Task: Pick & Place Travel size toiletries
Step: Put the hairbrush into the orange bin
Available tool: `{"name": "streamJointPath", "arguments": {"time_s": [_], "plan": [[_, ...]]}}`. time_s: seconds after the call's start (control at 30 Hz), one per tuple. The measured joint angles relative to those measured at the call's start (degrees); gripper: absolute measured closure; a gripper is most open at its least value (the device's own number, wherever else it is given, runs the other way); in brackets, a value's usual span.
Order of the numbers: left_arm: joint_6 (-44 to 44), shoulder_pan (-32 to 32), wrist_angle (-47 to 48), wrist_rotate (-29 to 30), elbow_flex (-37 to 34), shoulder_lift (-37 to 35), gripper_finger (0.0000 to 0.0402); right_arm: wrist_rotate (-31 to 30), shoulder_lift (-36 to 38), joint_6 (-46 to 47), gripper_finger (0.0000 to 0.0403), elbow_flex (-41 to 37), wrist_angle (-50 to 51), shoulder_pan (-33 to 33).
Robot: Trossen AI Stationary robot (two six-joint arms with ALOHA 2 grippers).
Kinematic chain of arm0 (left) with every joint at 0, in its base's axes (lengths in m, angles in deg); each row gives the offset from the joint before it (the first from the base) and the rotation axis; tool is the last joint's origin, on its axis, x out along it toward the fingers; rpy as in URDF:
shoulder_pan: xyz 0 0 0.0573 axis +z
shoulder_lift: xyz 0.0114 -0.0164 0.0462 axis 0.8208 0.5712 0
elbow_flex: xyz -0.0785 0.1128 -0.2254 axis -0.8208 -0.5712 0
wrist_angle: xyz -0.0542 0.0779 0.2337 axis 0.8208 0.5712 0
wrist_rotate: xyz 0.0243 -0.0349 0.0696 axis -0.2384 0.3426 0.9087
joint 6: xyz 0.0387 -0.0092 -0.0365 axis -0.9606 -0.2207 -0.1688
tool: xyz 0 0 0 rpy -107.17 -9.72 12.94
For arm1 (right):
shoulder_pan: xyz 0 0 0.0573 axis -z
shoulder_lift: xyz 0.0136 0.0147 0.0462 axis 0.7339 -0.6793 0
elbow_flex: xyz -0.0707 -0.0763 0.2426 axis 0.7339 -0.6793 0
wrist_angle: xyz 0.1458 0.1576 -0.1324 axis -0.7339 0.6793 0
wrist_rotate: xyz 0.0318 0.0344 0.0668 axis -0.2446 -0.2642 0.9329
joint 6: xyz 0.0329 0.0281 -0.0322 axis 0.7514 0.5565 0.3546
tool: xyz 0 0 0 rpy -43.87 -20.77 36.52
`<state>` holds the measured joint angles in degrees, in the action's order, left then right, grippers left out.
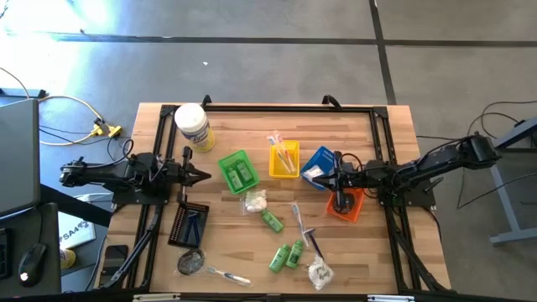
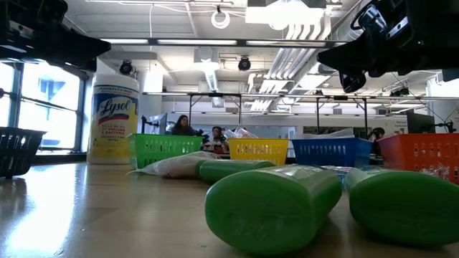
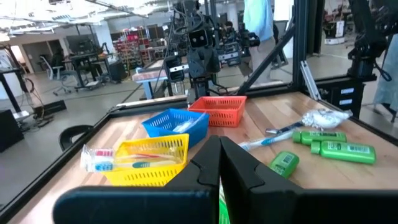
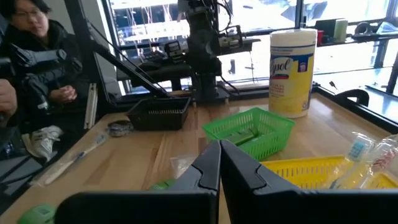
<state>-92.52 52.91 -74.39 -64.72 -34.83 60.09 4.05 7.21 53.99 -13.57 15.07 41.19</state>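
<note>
A: Status, left to right? Left gripper (image 1: 204, 175) sits by the black tray (image 1: 188, 224), jaws together, empty. Green tray (image 1: 237, 170) already has tubes in it, yellow tray (image 1: 284, 159) has toothbrushes.

B: Right gripper (image 1: 323, 178) is over the blue tray (image 1: 318, 161) and orange tray (image 1: 346, 204), jaws together too, nothing held.

A: Loose toiletries still on the bench (image 1: 386, 252): white packet (image 1: 255, 200) below the green tray, green tube (image 1: 271, 221) beside it, two more green tubes (image 1: 286, 255) nearer the front edge, razor (image 1: 305, 231) to their right.

B: My call: next is a pick. Open jaws before descending, approach the single tube across its narrow width. It lies apart from the other tubes, so cleaner than the touching pair.

A: Agreed. Then drop it in green.
</note>
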Motion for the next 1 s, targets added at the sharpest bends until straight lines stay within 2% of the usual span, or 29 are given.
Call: {"name": "streamJointPath", "arguments": {"time_s": [0.33, 0.63, 0.8, 1.0], "plan": [[-0.49, 0.0, 0.02, 0.65, 0.0, 0.0, 0.0401, 1.1, -4.6, 1.43, 0.0401, 4.06, 0.59, 0.0], [-0.41, -0.01, 0.0, 0.68, 0.0, 0.0, 0.0401, 1.68, -4.75, 1.55, 0.0401, 5.04, 2.41, -0.8], [3.73, -0.01, 0.0, 0.34, 0.0, 0.04, 0.0401, 1.63, -4.75, 1.1, 0.0401, 5.04, 2.65, -1.11], [5.87, -2.02, -0.04, -3.79, 2.89, 1.73, 0.0401, 0.35, -4.75, 0.97, 0.0401, 5.04, 3.81, -1.11]]}}
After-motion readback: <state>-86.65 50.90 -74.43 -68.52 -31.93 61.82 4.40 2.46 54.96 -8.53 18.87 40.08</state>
